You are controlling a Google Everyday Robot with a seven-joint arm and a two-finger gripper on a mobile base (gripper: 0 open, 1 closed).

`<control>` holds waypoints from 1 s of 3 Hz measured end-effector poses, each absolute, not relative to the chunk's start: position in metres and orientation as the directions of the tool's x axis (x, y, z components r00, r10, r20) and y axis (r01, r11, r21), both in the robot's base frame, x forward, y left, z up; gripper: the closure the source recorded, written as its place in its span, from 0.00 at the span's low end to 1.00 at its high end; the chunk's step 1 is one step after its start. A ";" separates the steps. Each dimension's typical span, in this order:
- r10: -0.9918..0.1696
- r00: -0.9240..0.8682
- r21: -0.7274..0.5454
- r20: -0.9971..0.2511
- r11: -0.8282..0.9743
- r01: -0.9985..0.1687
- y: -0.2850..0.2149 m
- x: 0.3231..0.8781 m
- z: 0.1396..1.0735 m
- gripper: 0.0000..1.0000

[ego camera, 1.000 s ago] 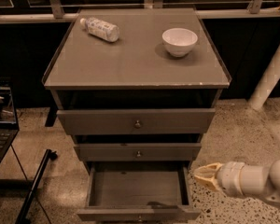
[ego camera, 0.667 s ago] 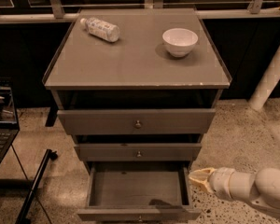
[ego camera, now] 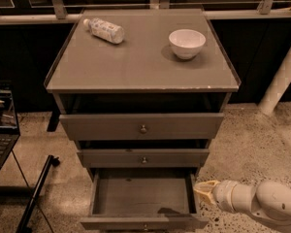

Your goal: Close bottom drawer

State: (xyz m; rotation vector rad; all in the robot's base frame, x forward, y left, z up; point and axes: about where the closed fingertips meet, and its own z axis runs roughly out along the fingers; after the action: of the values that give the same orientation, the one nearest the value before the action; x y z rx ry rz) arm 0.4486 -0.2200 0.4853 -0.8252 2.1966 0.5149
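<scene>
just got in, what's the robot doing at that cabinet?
The bottom drawer is pulled far out and looks empty. The robot's gripper sits low beside the drawer's right side, near the front; whether it touches the drawer is not clear. The drawer is not yet pushed in. On the cabinet top a bottle lies on its side and a bowl stands upright.

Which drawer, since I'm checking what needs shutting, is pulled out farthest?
The bottom drawer, its inside exposed; the top drawer and middle drawer stick out less. The tool sits beside its right wall.
</scene>
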 end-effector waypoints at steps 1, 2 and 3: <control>-0.395 -0.558 0.117 -0.729 0.732 -0.671 -0.217 0.443 0.472 1.00; -0.336 -0.623 0.157 -0.707 0.784 -0.601 -0.222 0.425 0.426 1.00; -0.260 -0.694 0.217 -0.671 0.826 -0.520 -0.231 0.413 0.367 1.00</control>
State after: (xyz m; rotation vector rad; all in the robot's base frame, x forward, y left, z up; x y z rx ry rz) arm 0.4134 -0.2308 0.3672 -0.5691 2.3558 0.5228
